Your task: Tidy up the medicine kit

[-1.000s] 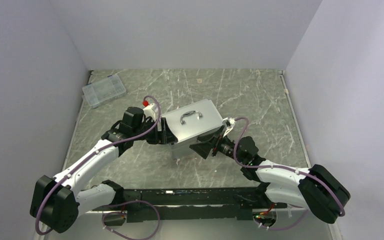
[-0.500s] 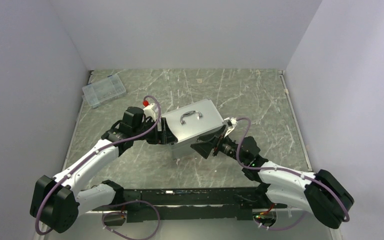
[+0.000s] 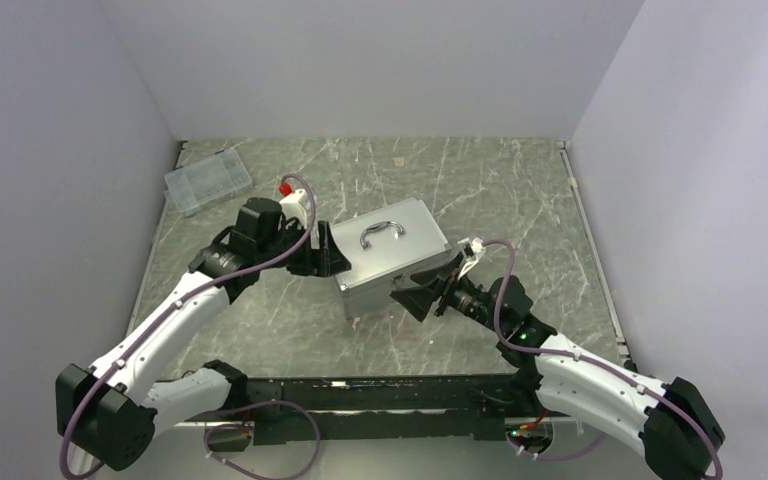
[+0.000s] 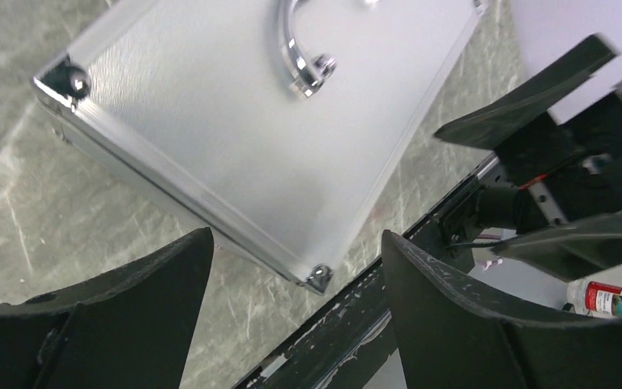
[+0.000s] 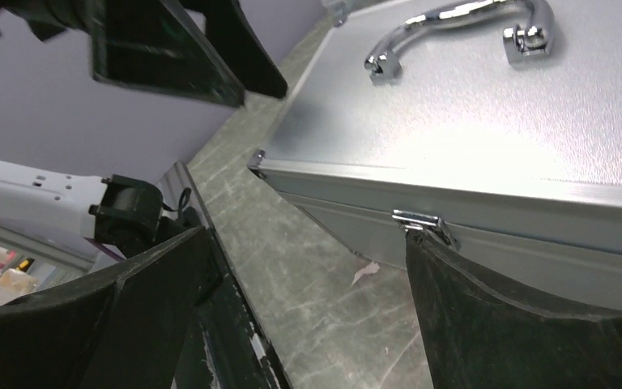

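Presently the bench carries the medicine kit, a lidded aluminium case lying shut at centre, handle up, latch seemingly fastened. That fits either a packed kit or one yet to be opened. Room lies open behind the case. The left gripper and right gripper flank it, both spread wide, holding nothing. A clear compartment box sits far-left.

case contents hidden, handle cropped
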Motion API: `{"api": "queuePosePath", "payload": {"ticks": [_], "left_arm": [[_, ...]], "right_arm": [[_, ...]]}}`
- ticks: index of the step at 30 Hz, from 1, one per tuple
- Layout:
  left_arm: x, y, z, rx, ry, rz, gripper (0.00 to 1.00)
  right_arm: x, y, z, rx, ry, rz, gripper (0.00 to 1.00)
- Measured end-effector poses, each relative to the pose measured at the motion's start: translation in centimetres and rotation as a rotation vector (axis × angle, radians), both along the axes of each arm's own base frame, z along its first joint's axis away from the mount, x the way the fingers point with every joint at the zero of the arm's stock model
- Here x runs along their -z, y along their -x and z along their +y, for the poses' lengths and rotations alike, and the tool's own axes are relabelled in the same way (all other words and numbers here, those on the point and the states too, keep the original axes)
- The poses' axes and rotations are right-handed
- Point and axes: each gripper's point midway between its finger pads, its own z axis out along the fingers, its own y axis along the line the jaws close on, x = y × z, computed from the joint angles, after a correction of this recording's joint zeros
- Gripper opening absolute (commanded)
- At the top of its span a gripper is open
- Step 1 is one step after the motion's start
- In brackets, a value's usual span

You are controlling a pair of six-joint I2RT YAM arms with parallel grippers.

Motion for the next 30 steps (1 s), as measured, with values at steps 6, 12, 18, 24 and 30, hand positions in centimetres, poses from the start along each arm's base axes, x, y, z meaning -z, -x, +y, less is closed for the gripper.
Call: {"api": "queuePosePath", "payload": {"ticks": [6, 12, 18, 24, 30], "left_arm": [[-3.1, -1.3, -0.7, 0.012, 0.021, -0.057, 0.82], [-2.3, -2.3, -1.5, 0.033, 0.005, -0.016, 0.82], [-1.3, -2.8, -2.1, 0.050, 0.001, 0.021, 0.81], [-1.3, -2.9, -2.4, 0.057, 0.008, 0.020, 0.81], [-1.3, -3.0, -2.4, 0.057, 0.009, 0.018, 0.81]], "right_arm": [[1.9, -0.2, 0.2, 0.000, 0.041, 0.062, 0.92], [3.5, -0.5, 0.7, -0.003, 0.059, 0.120, 0.92], [3.1, -0.7, 1.1, -0.007, 0.035, 0.115, 0.92], [2.8, -0.7, 1.4, -0.022, 0.022, 0.109, 0.92], [3.0, -0.8, 1.8, -0.030, 0.015, 0.123, 0.92]]}}
